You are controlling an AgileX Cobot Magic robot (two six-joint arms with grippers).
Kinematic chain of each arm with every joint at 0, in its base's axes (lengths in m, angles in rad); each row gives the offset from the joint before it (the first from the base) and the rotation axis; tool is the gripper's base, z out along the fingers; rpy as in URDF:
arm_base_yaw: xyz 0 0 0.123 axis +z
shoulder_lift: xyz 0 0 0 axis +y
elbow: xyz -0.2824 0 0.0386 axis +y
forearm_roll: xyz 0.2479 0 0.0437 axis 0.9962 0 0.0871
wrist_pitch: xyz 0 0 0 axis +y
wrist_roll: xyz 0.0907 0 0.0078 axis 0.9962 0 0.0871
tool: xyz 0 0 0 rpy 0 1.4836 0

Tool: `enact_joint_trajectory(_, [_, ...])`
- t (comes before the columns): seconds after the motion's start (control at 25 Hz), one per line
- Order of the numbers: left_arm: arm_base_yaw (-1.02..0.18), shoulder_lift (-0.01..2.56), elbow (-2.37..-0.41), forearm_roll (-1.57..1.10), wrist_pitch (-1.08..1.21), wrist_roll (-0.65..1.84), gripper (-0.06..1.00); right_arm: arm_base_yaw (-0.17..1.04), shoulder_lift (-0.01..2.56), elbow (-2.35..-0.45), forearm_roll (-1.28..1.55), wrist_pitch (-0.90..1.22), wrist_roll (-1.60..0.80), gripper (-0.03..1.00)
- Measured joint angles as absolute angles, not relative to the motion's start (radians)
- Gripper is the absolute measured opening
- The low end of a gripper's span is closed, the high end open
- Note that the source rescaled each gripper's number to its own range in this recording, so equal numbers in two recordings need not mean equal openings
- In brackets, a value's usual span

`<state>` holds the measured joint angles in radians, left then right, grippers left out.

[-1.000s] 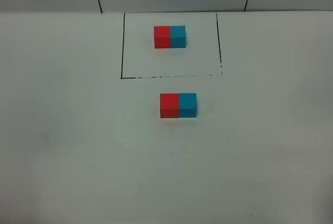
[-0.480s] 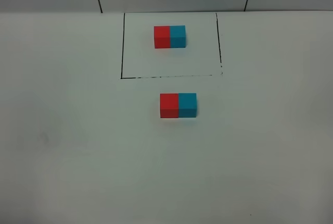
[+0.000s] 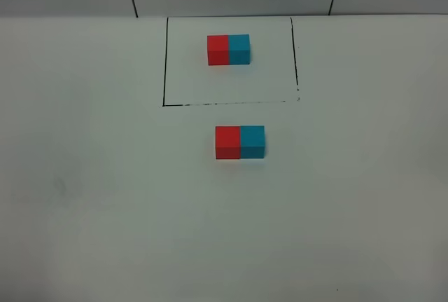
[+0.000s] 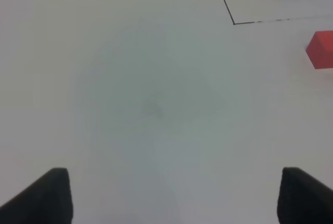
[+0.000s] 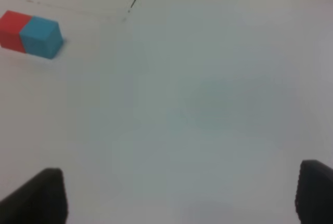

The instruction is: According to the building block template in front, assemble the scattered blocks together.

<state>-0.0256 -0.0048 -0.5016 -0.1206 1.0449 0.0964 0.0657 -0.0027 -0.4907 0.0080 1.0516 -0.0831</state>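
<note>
Looking down, I see the red block (image 3: 227, 141) and the blue block (image 3: 253, 141) touching side by side on the white table (image 3: 105, 197), just below the black frame (image 3: 165, 64); the template pair (image 3: 229, 49) sits inside it; my left gripper (image 4: 169, 195) and right gripper (image 5: 182, 198) hang spread wide, holding nothing, well apart from the blocks.

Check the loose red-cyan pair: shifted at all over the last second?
No. In the exterior high view the red cube and cyan cube sit joined in the same spot below the black drawn rectangle as before, same gap to its lower line.
</note>
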Motion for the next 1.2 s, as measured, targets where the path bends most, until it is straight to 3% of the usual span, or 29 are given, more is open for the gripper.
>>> enact_joint_trajectory(1.2, [-0.026,-0.005,-0.502,-0.121,1.045,0.096,0.89,0.085,-0.004,-0.491,0.000,1.052,-0.046,0.78])
